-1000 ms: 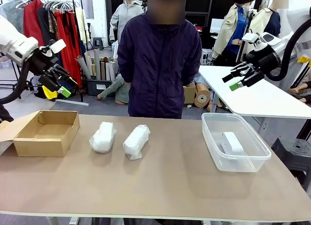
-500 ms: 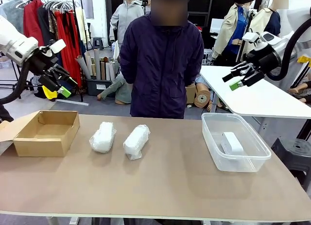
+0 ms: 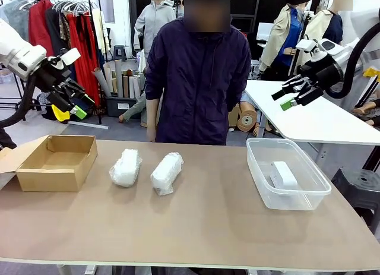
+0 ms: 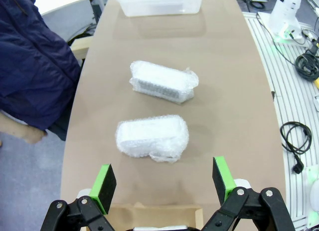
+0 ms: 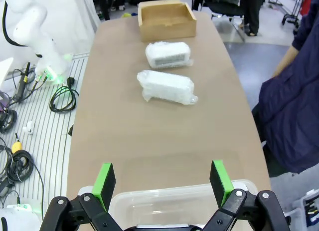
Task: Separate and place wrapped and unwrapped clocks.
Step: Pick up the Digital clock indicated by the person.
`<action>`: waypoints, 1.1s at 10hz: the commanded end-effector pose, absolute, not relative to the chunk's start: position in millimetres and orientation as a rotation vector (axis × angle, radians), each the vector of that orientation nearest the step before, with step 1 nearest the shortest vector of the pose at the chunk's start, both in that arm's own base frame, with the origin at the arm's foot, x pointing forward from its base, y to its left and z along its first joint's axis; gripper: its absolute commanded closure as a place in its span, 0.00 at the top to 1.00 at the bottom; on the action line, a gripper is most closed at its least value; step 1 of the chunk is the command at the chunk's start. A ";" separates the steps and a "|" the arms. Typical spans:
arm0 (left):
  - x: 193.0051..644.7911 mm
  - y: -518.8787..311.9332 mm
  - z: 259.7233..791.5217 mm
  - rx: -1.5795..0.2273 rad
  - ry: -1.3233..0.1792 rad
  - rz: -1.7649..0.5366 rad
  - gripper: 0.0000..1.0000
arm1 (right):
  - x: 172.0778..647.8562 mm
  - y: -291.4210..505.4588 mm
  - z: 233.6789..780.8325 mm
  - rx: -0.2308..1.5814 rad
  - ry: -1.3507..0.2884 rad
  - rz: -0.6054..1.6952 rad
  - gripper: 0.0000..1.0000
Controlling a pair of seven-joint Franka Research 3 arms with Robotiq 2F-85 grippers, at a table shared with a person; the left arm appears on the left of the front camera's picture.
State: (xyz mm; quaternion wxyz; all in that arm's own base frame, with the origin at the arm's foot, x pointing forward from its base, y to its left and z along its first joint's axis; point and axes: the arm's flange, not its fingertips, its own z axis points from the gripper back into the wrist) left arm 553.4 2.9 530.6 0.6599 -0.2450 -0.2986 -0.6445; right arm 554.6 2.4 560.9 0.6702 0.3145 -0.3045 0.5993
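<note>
Above table (image 3: 208,227), left end effector (image 3: 84,106) and right end effector (image 3: 281,101) spread wide, empty.

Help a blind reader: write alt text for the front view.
Two bubble-wrapped clocks lie between a cardboard box, left, and a clear tub holding a bare white clock, right. Left claw and right claw hover open above; a person stands behind.

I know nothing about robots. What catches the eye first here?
In the middle lie the left bundle and the right bundle, in bubble wrap, between an open cardboard box at left and a clear tub holding a bare white clock at right. The left gripper and right gripper hang open high at either side; a person in a dark jacket stands opposite.
</note>
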 end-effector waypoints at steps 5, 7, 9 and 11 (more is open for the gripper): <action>550.3 2.4 530.9 -0.548 -0.678 -1.454 1.00 | 553.0 2.8 563.4 0.705 -0.691 1.356 1.00; 550.3 2.4 530.9 -0.548 -0.678 -1.454 1.00 | 553.0 2.8 563.4 0.705 -0.691 1.356 1.00; 550.3 2.4 530.9 -0.548 -0.678 -1.454 1.00 | 553.0 2.8 563.4 0.705 -0.691 1.356 1.00; 550.3 2.4 530.9 -0.548 -0.678 -1.454 1.00 | 553.0 2.8 563.4 0.705 -0.691 1.356 1.00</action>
